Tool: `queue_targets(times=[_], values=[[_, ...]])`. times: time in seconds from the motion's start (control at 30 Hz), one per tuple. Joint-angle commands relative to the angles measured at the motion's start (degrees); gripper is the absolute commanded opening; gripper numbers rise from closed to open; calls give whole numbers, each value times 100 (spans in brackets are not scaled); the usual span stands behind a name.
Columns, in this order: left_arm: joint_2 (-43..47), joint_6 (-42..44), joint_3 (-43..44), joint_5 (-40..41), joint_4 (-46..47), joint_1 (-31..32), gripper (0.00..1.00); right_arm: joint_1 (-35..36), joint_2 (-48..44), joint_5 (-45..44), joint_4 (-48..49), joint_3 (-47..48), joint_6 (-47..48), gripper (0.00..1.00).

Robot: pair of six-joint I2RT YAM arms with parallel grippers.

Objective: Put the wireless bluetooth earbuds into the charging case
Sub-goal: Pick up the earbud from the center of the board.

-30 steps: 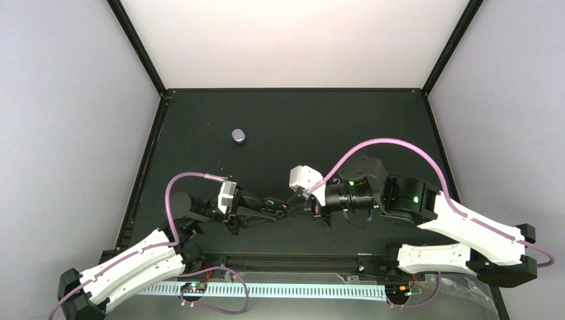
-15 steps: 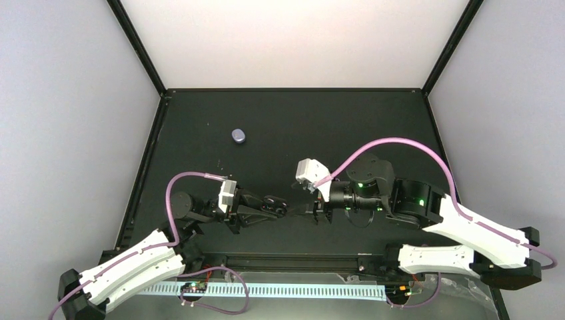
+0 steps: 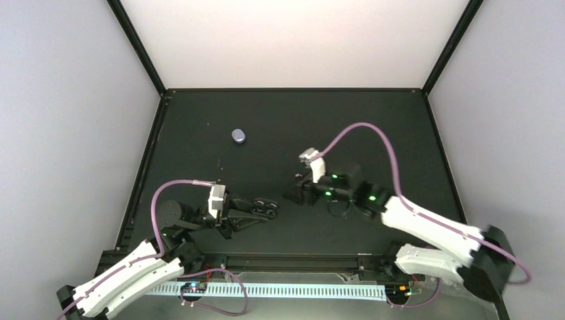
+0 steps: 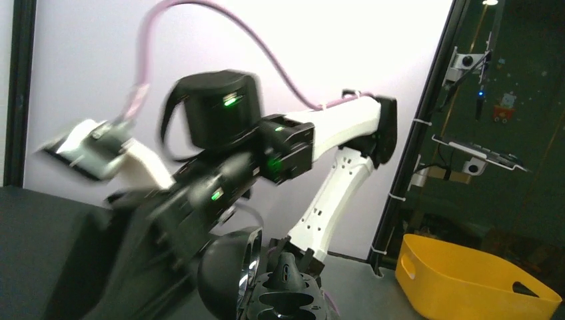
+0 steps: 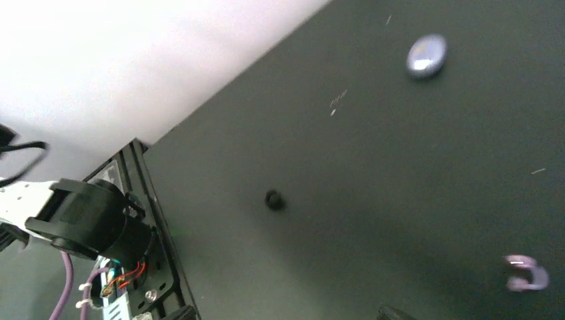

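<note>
Black charging case (image 3: pixel 238 136) in left gripper

Black table (image 3: pixel 293 120), pale walls (image 3: pixel 66 100)

The charging case (image 3: pixel 238 136) is small and made of glossy black plastic. It is held up in the left gripper, and it looks open, with its lid raised and catching a soft highlight (image 5: pixel 426 55). One earbud (image 5: pixel 274 199), a tiny black rounded nub much smaller than the case, sits alone on the bare table surface, well apart from the case and outside it.
</note>
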State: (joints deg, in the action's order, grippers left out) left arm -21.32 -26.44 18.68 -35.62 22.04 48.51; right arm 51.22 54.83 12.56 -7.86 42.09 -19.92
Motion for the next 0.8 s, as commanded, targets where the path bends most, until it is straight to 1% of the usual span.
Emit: queue_targets(times=[0.0,0.07,0.23,0.43,0.57,0.77], values=[[166,105,416,98,-687,40,2,-15,1602,1050,1616,71,-716,69],[234,113,447,74,-758,40,2,86,2358,1305,1899,342,-754,67],[371,114,453,58,-813,41,2,443,3929,1495,1951,1367,-627,64],[416,181,494,22,-874,40,2,666,5396,1713,1908,2554,-662,63],[410,201,503,1,-876,43,2,749,6112,1499,1733,3148,-628,62],[401,261,532,-16,-942,36,2,808,6643,722,1455,3609,-536,61]])
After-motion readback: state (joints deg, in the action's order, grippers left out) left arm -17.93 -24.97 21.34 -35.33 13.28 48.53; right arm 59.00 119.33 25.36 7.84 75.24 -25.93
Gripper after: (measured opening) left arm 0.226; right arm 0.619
